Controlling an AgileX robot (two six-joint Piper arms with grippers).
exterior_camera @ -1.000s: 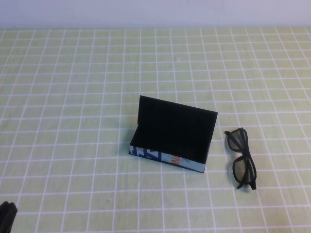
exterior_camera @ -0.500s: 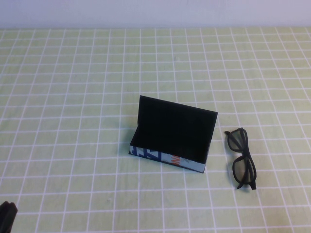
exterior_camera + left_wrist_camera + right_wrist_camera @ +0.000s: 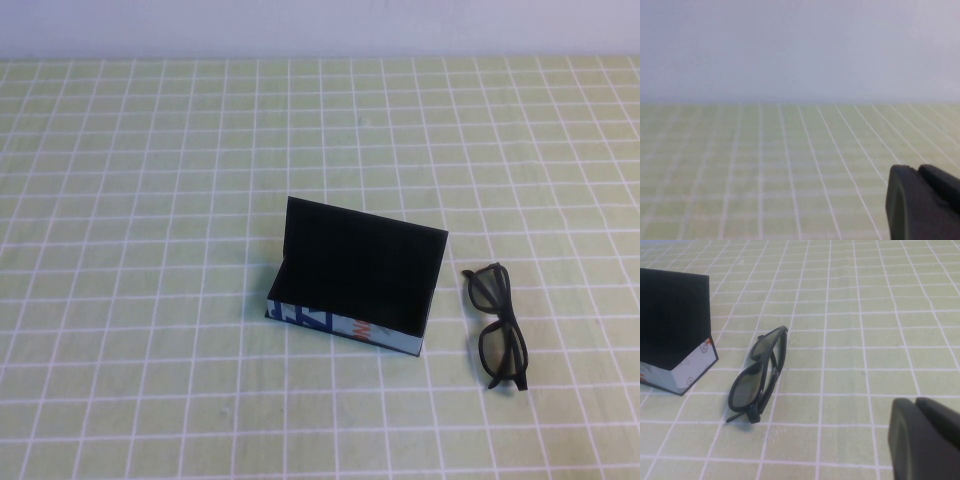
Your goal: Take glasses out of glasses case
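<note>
Meanwhile glasses [image 3: 497, 325] lie beside the open glasses case [image 3: 355, 280], print unreadable; both grippers shut and empty.

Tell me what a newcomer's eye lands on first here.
The glasses case stands open mid-table, lid upright, on the green checked cloth. The glasses lie folded on the cloth just to its right, apart from it. Each wrist view shows only a corner of its hand: left hand, right hand.

A pale green tablecloth [image 3: 150, 250] with a white grid of squares covered the whole table. At twelve o'clock, along its far edge, a plain pale wall [image 3: 320, 25] rose behind it.
</note>
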